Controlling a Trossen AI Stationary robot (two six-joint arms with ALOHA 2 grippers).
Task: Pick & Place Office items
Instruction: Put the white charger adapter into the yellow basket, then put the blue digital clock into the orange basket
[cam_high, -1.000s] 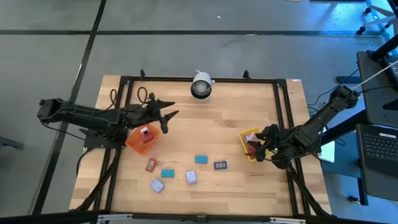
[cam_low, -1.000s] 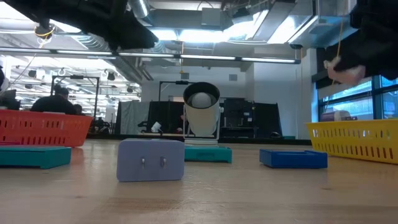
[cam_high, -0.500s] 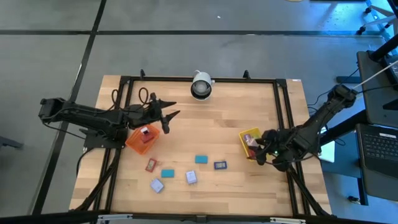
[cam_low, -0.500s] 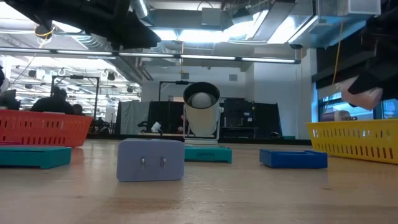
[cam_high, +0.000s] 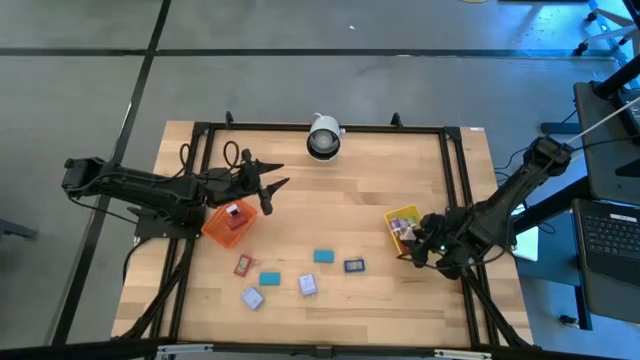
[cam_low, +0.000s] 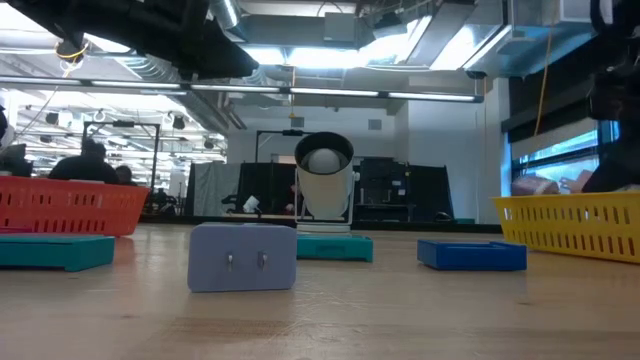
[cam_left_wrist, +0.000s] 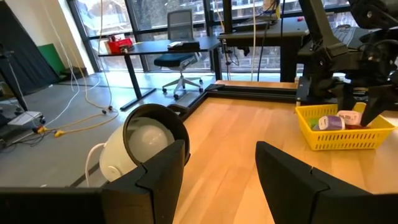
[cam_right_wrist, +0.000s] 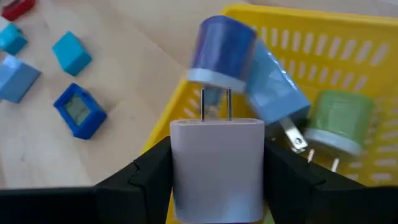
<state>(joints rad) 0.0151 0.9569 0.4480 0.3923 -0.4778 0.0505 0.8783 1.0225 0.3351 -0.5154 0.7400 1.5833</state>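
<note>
Trouble, if it comes, is at your right hand (cam_right_wrist: 217, 180): its fingers are clamped part-open on a white plug adapter (cam_right_wrist: 217, 163) right over the near rim of the yellow tray (cam_right_wrist: 348, 37), so a release here could clip the rim and tip it onto the table (cam_high: 340, 190). Beyond it in the tray lie blue (cam_right_wrist: 221, 46) and green (cam_right_wrist: 339, 121) adapters; loose blocks (cam_right_wrist: 78, 111) sit outside, and your left hand (cam_high: 268, 185) hangs open and empty far across, beside the orange tray (cam_high: 222, 228).

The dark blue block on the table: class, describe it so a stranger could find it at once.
Start at the yellow tray on the table's right side. Go from it toward the loose pieces in the middle; the dark blue block is the nearest. Unlike the teal block beside it, it is dark blue with a pale panel on top.
</note>
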